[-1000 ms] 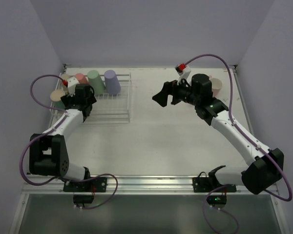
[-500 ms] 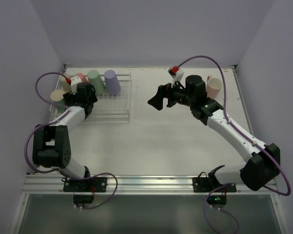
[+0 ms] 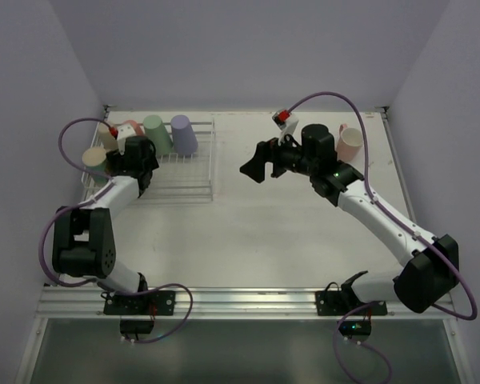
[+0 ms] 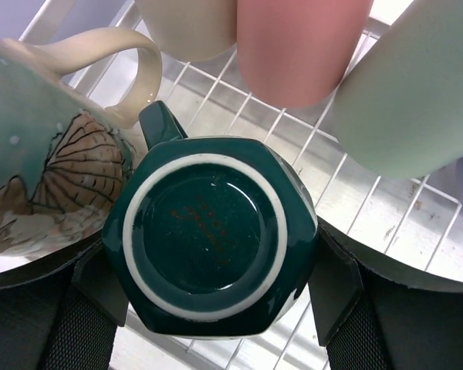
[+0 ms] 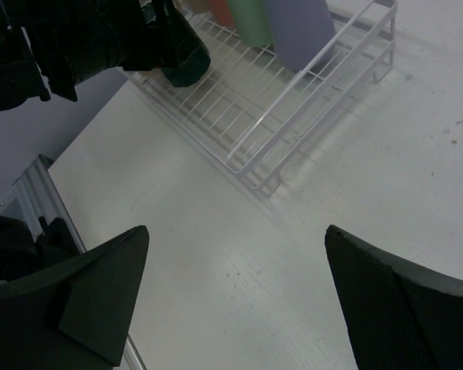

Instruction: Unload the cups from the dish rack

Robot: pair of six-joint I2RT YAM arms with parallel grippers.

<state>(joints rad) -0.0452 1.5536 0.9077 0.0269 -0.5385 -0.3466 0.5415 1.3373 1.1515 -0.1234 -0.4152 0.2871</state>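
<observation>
Right arm has shifted slightly left since a second ago, uncovering more of a pale pink mug [image 3: 350, 144] standing on the table at far right. Left arm has moved only slightly, with its wrist still parked over the rack.

Left gripper [image 4: 216, 289] looks clamped on the dark green hexagonal ceramic mug [image 4: 208, 239], with black fingers [image 4: 100, 289] flush against opposite flanks. Mug is inverted, glazed base ring facing the wrist camera, so its long axis runs straight along the gripper's approach line. It's at the left end of the white wire dish rack [image 3: 188, 172]. I can't tell whether it's off the wires yet.

Clearance is the issue. The green mug's handle points at the cream shell-print mug [image 4: 46, 154], whose handle loop sits just beside it. A beige cup [image 4: 189, 27], salmon-pink tumbler [image 4: 301, 46] and mint green tumbler [image 4: 409, 100] crowd the far side. My read: pull straight back along the mug's axis, no sideways drift until it's clear.

Right gripper [image 5: 235, 231] is spread wide and empty, well apart from the rack, aimed at its near corner. A lilac tumbler [image 5: 297, 23] is the closest cup to it. The left arm owns this pick.
</observation>
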